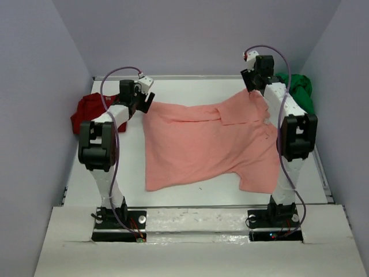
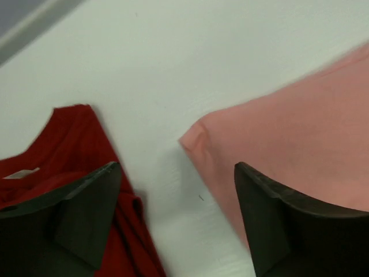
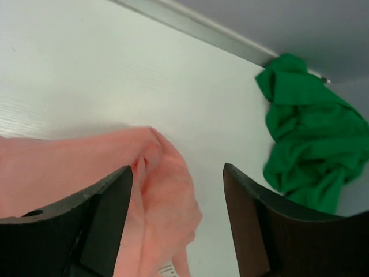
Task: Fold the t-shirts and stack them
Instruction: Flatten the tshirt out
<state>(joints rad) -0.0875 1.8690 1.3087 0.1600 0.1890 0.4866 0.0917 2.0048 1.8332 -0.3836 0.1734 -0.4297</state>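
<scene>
The salmon-pink t-shirt (image 1: 207, 144) lies spread across the middle of the table, its top part folded over. My left gripper (image 1: 147, 101) hovers at the shirt's far left corner. Its jaws are open over bare table (image 2: 179, 196), between the pink corner (image 2: 300, 127) and the dark red t-shirt (image 2: 75, 138). My right gripper (image 1: 253, 81) is at the pink shirt's far right corner, open (image 3: 177, 196). A loose fold of pink cloth (image 3: 167, 196) lies between its jaws, not pinched. The dark red t-shirt (image 1: 86, 112) is bunched at the left edge, the bright green t-shirt (image 1: 297, 89) at the back right.
Grey walls close in the table on the left, back and right. The green t-shirt (image 3: 305, 144) is crumpled against the back right corner. Both arm bases are bolted at the near edge (image 1: 196, 219).
</scene>
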